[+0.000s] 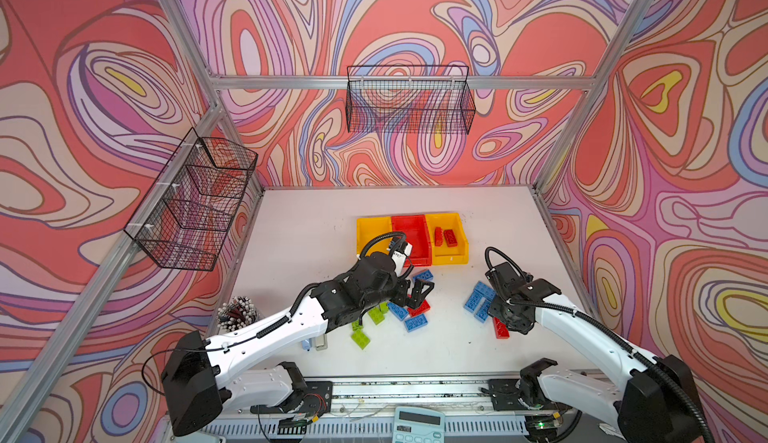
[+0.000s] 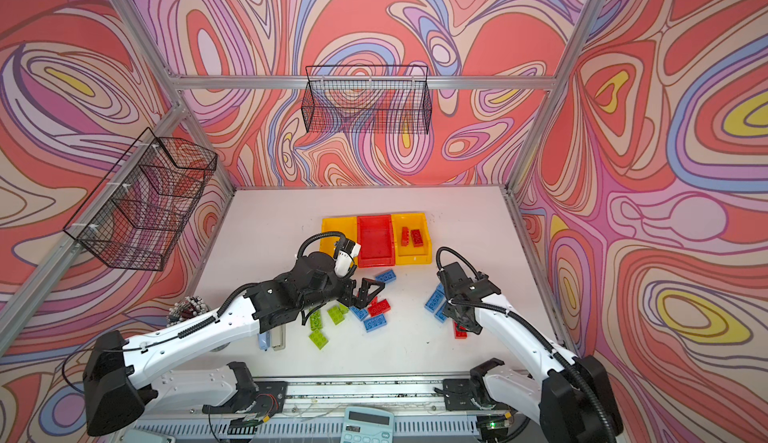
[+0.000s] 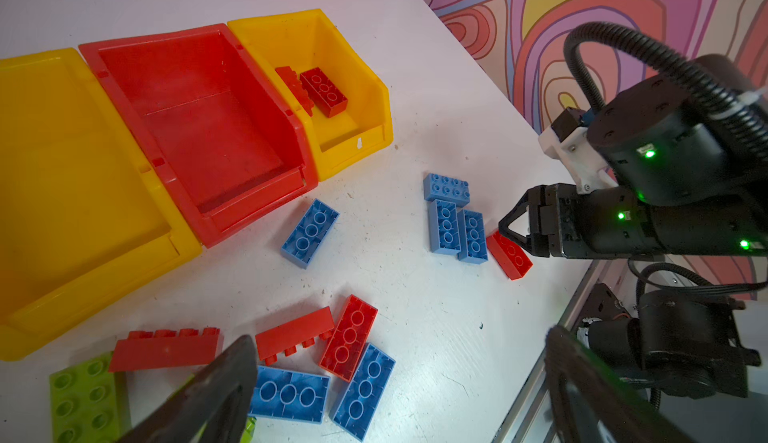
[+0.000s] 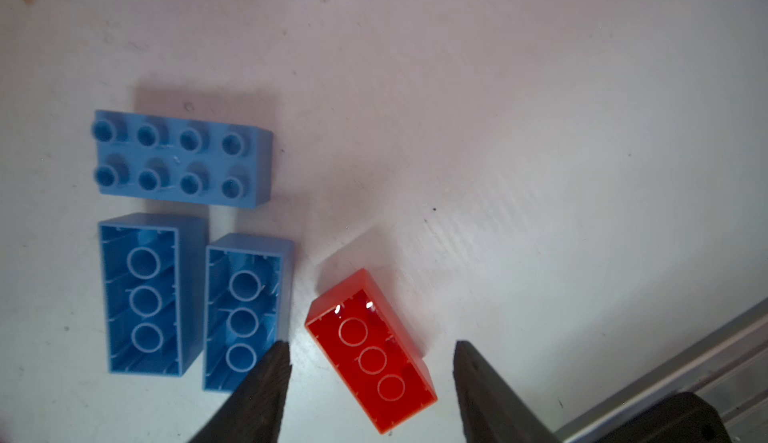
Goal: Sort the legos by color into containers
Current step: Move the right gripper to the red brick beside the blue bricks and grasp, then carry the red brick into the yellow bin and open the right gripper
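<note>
**L fingers**: spread wide, nothing held. Pos.: over the pile on the desk.
- Pile = red and blue bricks lying in contact. Several lie hollow side up; two red ones lie on edge w/ studs sideways.
- Most of the pile sits between and just ahead of the L tips.
- Green bricks lie behind the tips, partly under the L wrist.
- Contact between L tips and any brick: cannot tell.

**Lone blue brick**: ahead of the L fingers, hollow side up. It lies between pile and bins, apart from both.

**Bins**: 3 in a row, side walls touching, well ahead of the L fingers. Order across both top views, L to R:
- yellow bin
- red bin
- 2nd yellow bin, which holds the red pair. One brick lies flat w/ hollow side up, the other on edge beside it.

**R fingers**: partly open, nothing held.
- Red brick lies flat on the desk between the tips, hollow side up and skewed to the finger line. A gap shows on each side.
- Blue trio lies just outside one R finger. Two bricks lie side by side, hollow side up; the third lies studs up across their far ends.
- In the R wrist view that tip overlaps a corner of the nearest blue brick. Contact: cannot tell.
- In both top views the R fingers are mostly hidden under the wrist.
</note>
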